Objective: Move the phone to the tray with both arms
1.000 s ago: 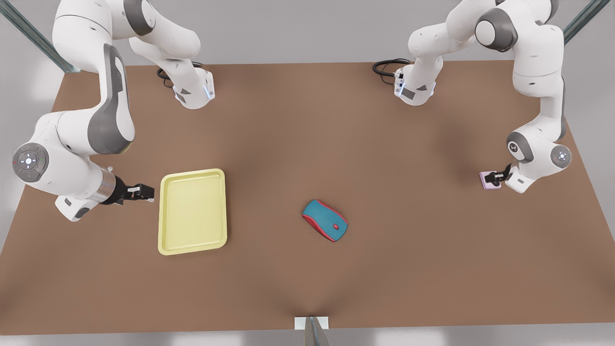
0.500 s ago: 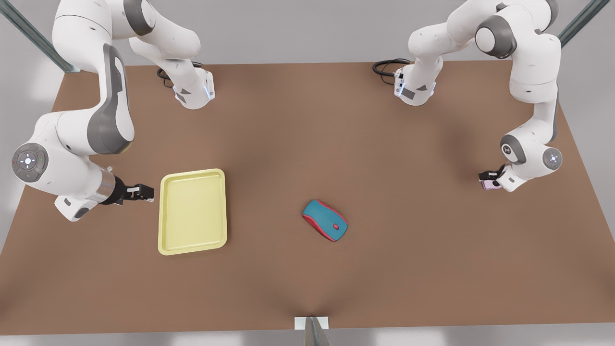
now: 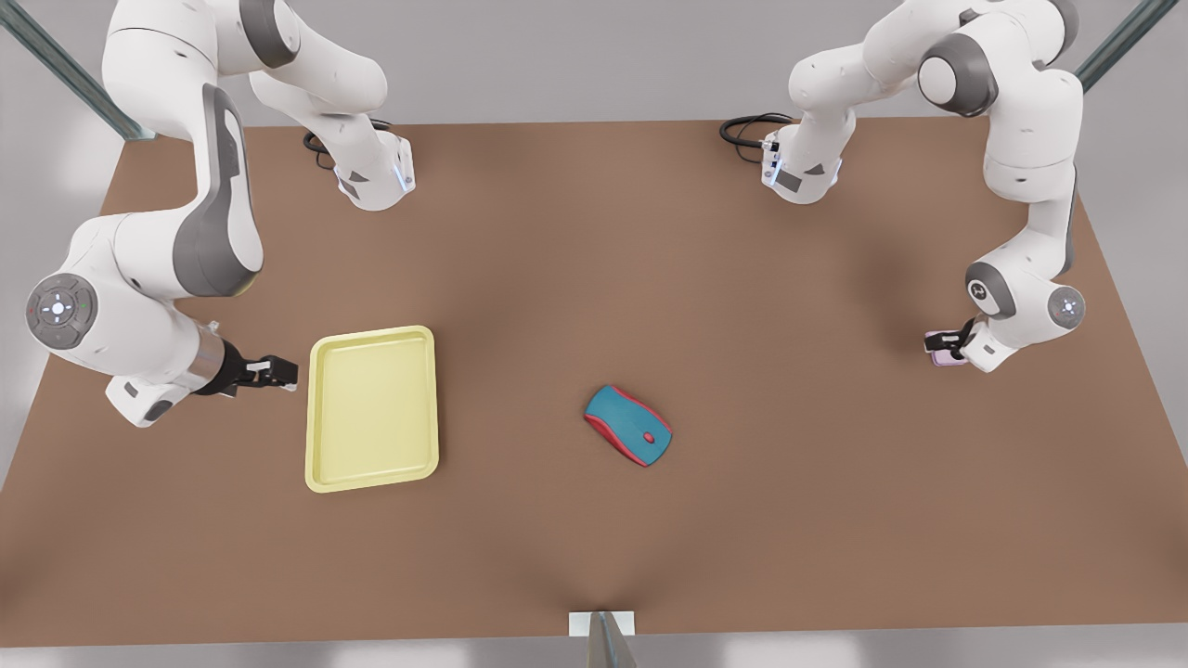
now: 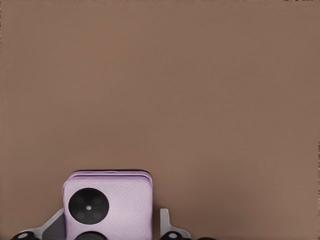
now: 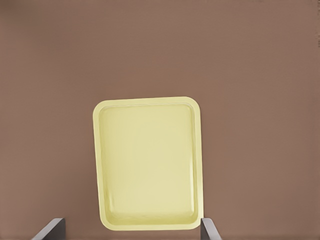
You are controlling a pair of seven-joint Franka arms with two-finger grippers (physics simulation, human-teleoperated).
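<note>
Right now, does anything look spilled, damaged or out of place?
Nothing stands out. The tray and mouse lie flat on the table; the left gripper is at the phone, the right gripper beside the tray.

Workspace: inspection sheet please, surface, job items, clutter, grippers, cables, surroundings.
Surface: brown table, flat.
Phone: pale pink phone lies on the table at the front view's right, folded, lenses up.
Tray: pale yellow tray at the front view's left, nothing in it.
Clutter: teal-and-red computer mouse mid-table.
Left gripper: at the phone, fingers on either side; grip cannot be told.
Right gripper: waits beside the tray, fingers spread.
Cables: black loops by the arm bases.
Surroundings: grey backdrop, metal frame struts.
</note>
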